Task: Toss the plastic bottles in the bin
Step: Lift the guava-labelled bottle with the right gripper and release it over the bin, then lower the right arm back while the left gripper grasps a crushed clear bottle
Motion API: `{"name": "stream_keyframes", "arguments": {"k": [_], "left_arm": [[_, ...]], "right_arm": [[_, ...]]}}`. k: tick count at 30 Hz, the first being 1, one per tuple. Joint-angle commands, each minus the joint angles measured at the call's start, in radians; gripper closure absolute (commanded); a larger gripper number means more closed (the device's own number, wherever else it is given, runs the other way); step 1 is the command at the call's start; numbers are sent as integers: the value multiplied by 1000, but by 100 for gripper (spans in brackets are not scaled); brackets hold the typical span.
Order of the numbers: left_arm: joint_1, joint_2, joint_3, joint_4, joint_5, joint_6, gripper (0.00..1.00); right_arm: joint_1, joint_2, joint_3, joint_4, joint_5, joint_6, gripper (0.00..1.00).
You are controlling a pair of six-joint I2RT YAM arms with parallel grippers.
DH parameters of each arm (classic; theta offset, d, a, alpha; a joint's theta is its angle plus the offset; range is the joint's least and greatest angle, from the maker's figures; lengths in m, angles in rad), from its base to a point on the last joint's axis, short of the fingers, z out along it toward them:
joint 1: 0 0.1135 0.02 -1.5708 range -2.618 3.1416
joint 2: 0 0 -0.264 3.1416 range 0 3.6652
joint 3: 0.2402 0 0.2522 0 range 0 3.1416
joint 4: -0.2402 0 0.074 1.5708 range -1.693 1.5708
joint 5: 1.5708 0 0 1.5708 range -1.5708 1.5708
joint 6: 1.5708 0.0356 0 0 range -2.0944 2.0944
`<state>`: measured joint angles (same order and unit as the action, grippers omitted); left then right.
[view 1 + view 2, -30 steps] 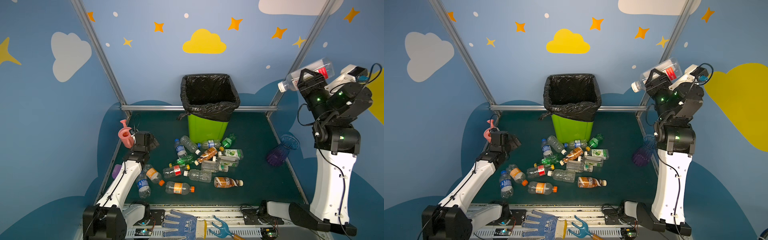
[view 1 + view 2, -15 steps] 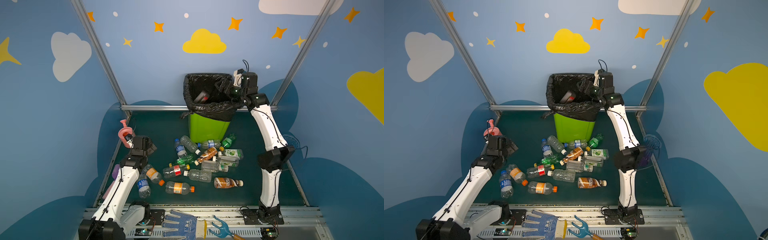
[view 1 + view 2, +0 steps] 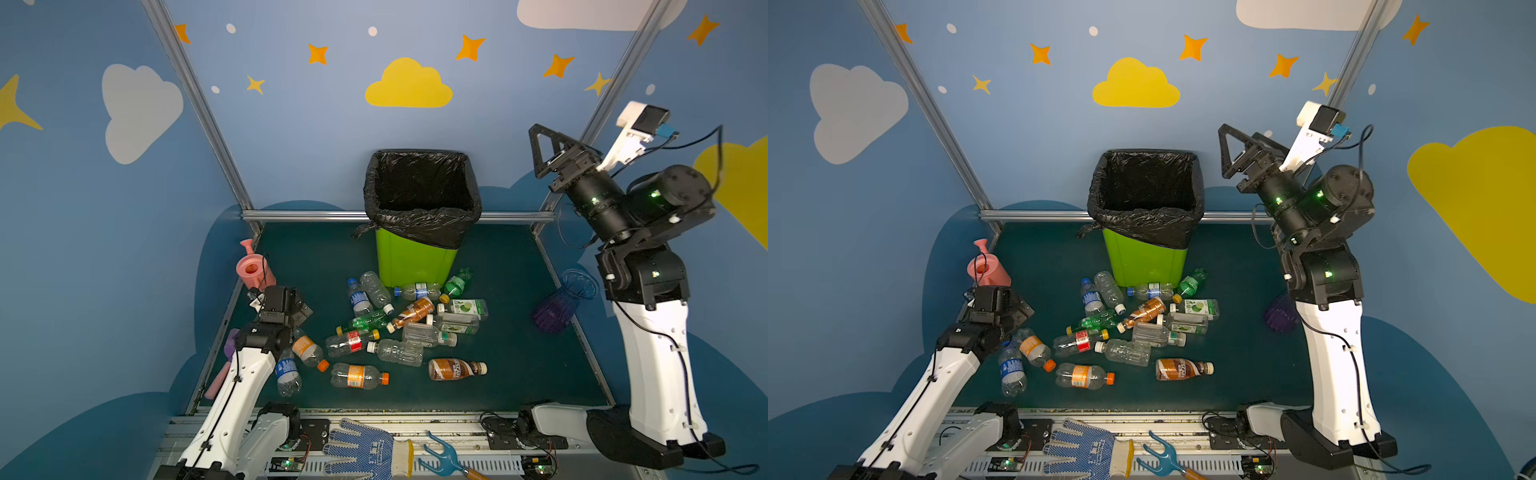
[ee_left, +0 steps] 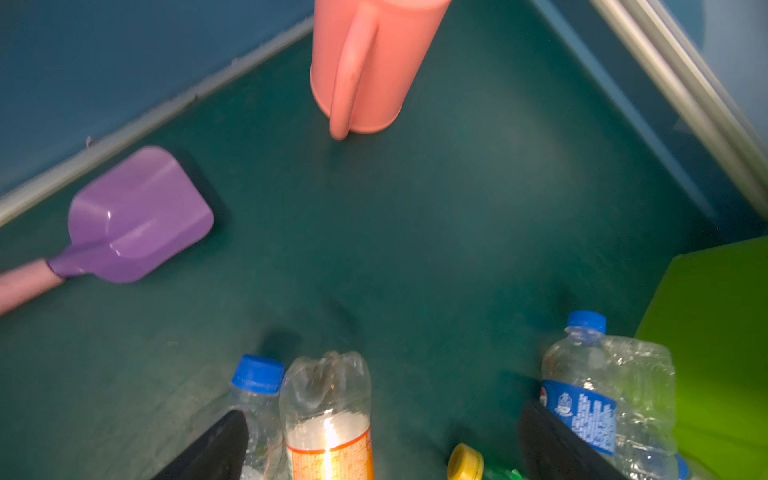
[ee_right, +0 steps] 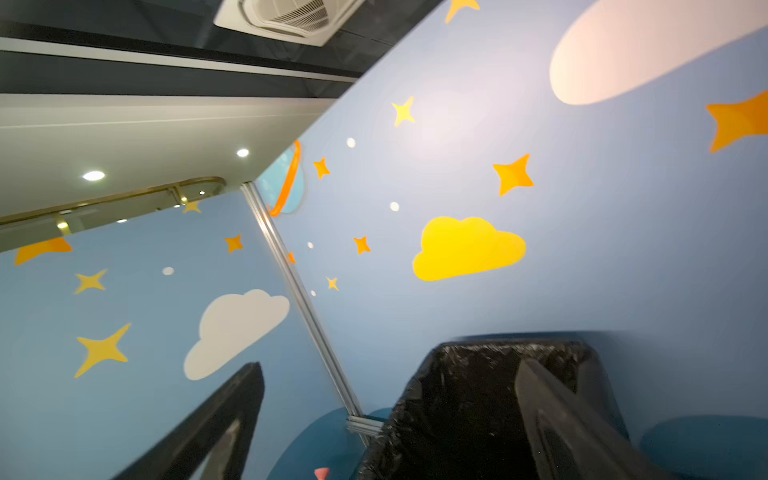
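right fingers (image 5: 557, 424) back from bin (image 3: 415, 257), apart; left fingers (image 4: 216, 453) apart over bottles (image 4: 328, 415) near watering can (image 3: 253, 270)

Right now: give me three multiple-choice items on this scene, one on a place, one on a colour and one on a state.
1. The watering can stands at the:
A. right side
B. left side
C. middle

2. The bag lining the bin is:
A. black
B. white
C. blue

3. The right fingers are:
A. shut, empty
B. holding something
C. open, empty

Answers:
1. B: it stands at the left edge in both top views.
2. A: black film folds over the green rim.
3. C: the right wrist view shows a wide gap with nothing in it.
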<state>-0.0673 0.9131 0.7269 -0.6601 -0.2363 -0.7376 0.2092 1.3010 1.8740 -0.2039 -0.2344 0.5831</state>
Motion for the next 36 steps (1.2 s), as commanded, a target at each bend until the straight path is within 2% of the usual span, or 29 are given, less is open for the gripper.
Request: {"name": "stream_keyframes", "arguments": {"k": [1,10,18,28,36], "left_arm": [[2,11,-41,-22,49,-34,0],[4,169,-55,46,184,-48,4],[4,248,-85,100,220,-63,11],[4,347,-79,154,284,-44,16],[4,441,-57,166,317,0,29]], "right_arm": [[-61,29,-174,-29,-26,46,3],[-226,-121,-544,-35,-70,92,3],[-301,-188,-741,-39,-82,108,3],[-390,-234,-851,-50,-101,155,4],[-430,-240,-882,-41,-117,196,4]]}}
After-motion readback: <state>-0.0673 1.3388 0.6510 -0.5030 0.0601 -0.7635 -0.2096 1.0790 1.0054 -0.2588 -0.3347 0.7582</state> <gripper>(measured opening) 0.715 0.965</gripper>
